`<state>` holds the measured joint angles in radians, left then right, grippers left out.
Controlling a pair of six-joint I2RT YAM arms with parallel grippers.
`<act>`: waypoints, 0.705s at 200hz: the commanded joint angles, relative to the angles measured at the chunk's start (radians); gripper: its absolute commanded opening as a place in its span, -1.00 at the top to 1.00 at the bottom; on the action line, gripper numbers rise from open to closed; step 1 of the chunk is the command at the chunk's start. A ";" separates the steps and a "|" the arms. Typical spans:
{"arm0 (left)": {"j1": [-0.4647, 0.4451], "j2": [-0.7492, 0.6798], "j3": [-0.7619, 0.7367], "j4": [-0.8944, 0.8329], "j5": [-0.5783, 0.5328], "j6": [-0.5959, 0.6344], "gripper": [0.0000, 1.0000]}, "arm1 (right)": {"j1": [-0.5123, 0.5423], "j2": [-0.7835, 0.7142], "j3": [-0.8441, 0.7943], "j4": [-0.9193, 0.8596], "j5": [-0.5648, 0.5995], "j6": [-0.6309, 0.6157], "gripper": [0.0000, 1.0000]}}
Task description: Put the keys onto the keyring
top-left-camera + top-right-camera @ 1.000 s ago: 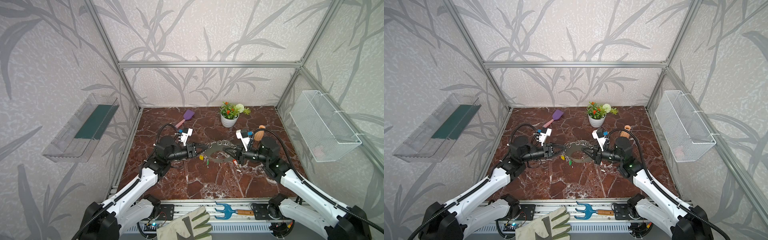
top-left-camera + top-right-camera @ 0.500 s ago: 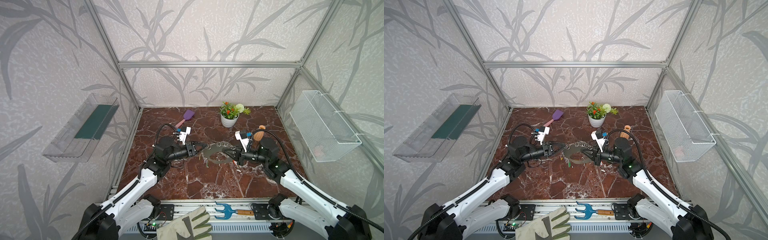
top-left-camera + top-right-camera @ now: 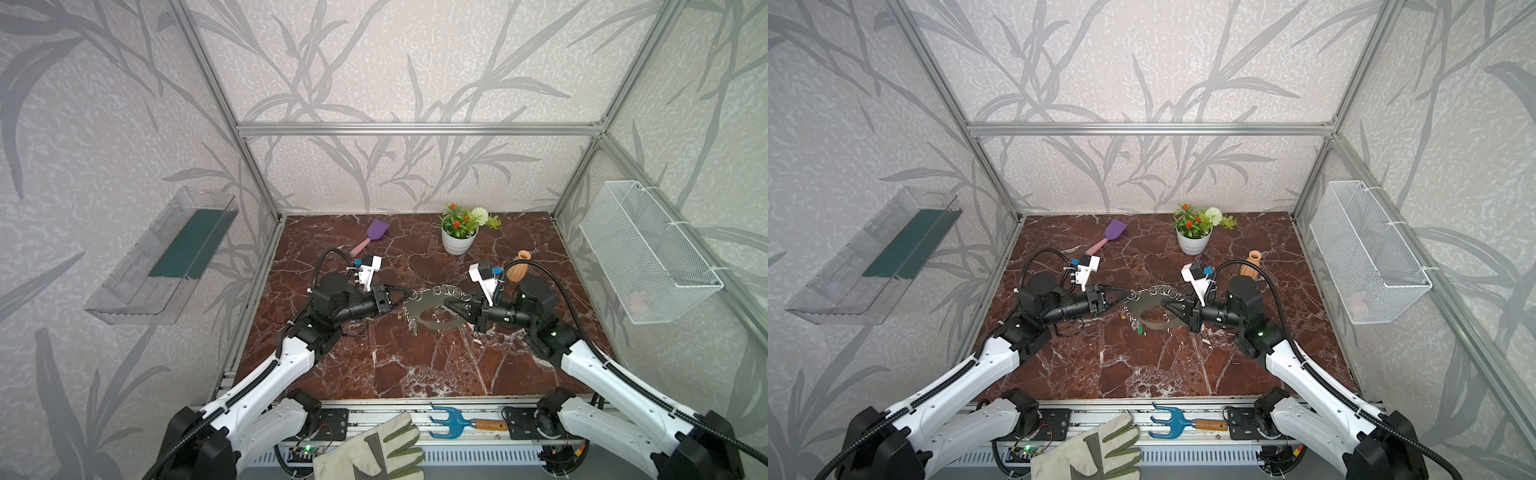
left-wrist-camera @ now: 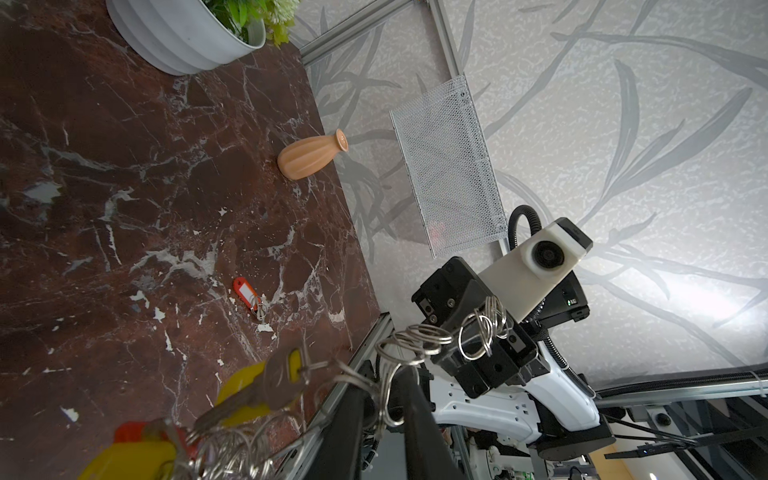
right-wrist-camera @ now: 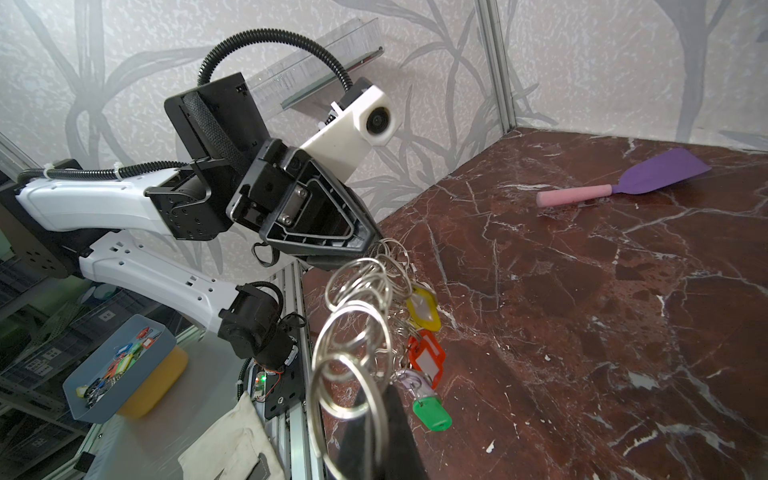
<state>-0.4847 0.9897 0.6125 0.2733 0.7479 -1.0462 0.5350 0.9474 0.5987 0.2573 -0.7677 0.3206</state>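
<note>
Changed: the left gripper (image 3: 409, 296) has narrowed over the last second, closing around the left end of the keyring (image 3: 417, 309).
Top views: the keyring hangs between both arms; the right gripper (image 3: 448, 302) is clamped on its right end.
Left wrist: a loose red key (image 4: 246, 295) lies on the tabletop (image 4: 124, 187), likely left to do.
Right wrist: yellow, red, lilac and green keys (image 5: 426, 353) already hang from the rings.

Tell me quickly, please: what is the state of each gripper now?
Left gripper: jaws still closing on the keyring, at its ringed edge.
Right gripper: jaws closed on the keyring's grey band.
</note>
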 commanded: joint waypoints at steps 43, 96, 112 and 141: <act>-0.022 0.010 0.042 -0.071 -0.033 0.052 0.88 | 0.020 -0.021 0.004 0.042 -0.015 -0.015 1.00; -0.054 0.016 0.081 -0.136 -0.062 0.101 1.00 | 0.025 -0.029 0.002 0.021 0.011 -0.032 1.00; -0.078 0.018 0.123 -0.227 -0.107 0.174 1.00 | 0.026 -0.033 -0.002 0.010 0.043 -0.035 0.82; -0.116 0.021 0.173 -0.328 -0.220 0.280 1.00 | 0.025 -0.039 0.014 -0.049 0.118 -0.032 0.51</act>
<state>-0.5659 1.0100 0.7231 0.0410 0.6174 -0.8864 0.5526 0.9298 0.5934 0.2253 -0.7029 0.2970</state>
